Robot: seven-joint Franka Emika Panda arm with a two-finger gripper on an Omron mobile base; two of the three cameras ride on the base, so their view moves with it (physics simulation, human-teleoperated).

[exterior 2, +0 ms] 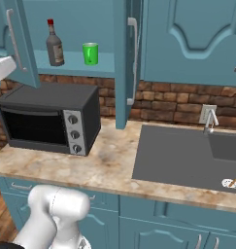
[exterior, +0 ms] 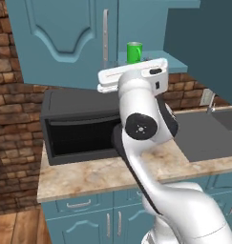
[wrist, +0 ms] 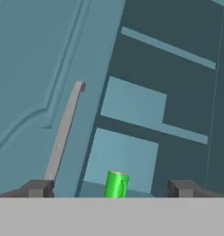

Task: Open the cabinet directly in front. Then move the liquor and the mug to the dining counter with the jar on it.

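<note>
Cabinet [exterior 2: 71, 29] doors stand open, mug [exterior 2: 90, 53] right of liquor [exterior 2: 54, 44]; gripper [wrist: 111, 188] looks spread wide, holding nothing

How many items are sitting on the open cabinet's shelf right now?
2: the liquor stands on the left of the shelf, and the mug stands just to its right, apart from it. More could be hidden behind the open doors.

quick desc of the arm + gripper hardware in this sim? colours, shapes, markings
The arm is glossy white, built of rounded tubular links with dark grey gaps at the joints. One joint carries a round black cap with a small pale mark at its centre. The hand is a flat white bar with a small dark inset. The gripper has two small, blocky dark grey fingertips. No cables visible.
</note>
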